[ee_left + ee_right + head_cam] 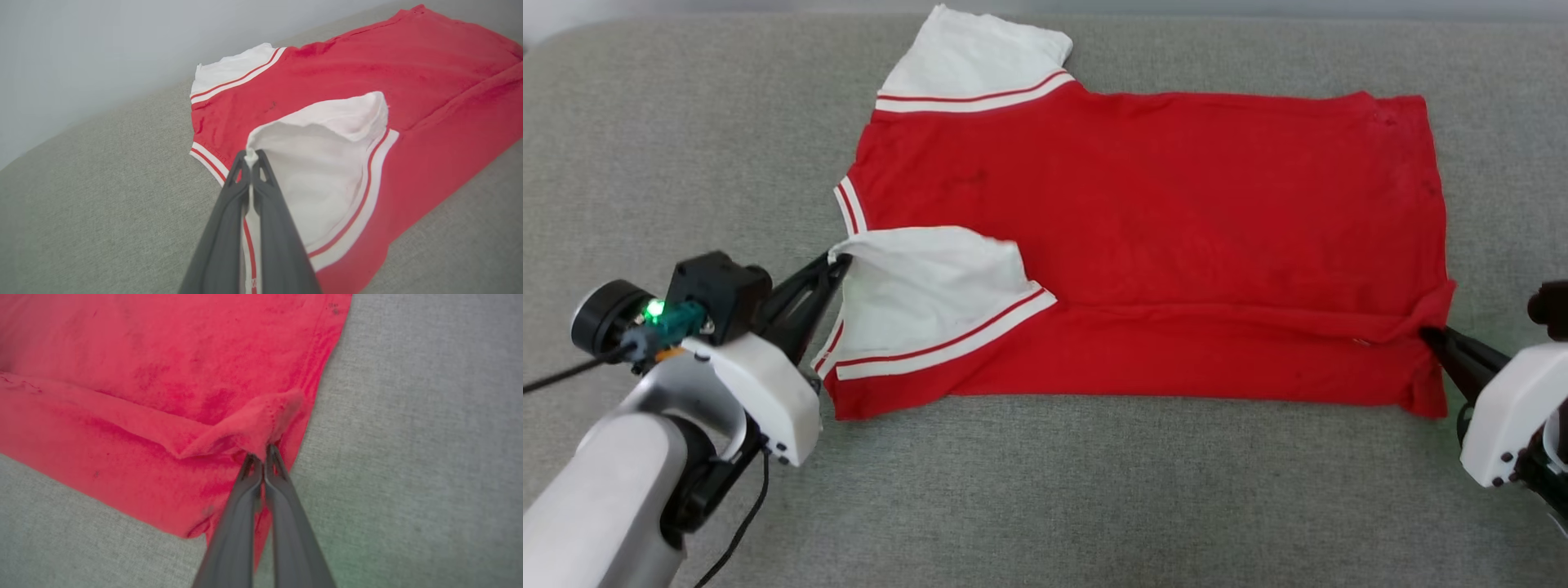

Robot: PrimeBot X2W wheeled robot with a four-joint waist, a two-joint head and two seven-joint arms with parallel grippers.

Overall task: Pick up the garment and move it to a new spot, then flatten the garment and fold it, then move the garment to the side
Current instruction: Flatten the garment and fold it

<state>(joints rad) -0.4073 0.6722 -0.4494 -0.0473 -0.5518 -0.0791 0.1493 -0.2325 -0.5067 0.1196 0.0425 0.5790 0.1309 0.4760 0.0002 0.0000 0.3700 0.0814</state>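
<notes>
The garment (1143,237) lies lettering-down on a grey cushion, collar to the left, hem to the right. Its near white sleeve (923,286) is folded over onto the red body, and the near long edge is turned up in a fold. My left gripper (837,260) is shut on the corner of that white sleeve (322,171), lifting it slightly; the pinch shows at the left gripper (250,157) in the left wrist view. My right gripper (1427,333) is shut on a puckered bit of the red hem; the right gripper (261,451) holds the garment (163,375) there.
The grey fabric cushion (1054,490) spreads all around the shirt, with bare room in front and to the left. The far white sleeve (976,61) reaches the cushion's back edge. A pale wall (102,49) rises behind.
</notes>
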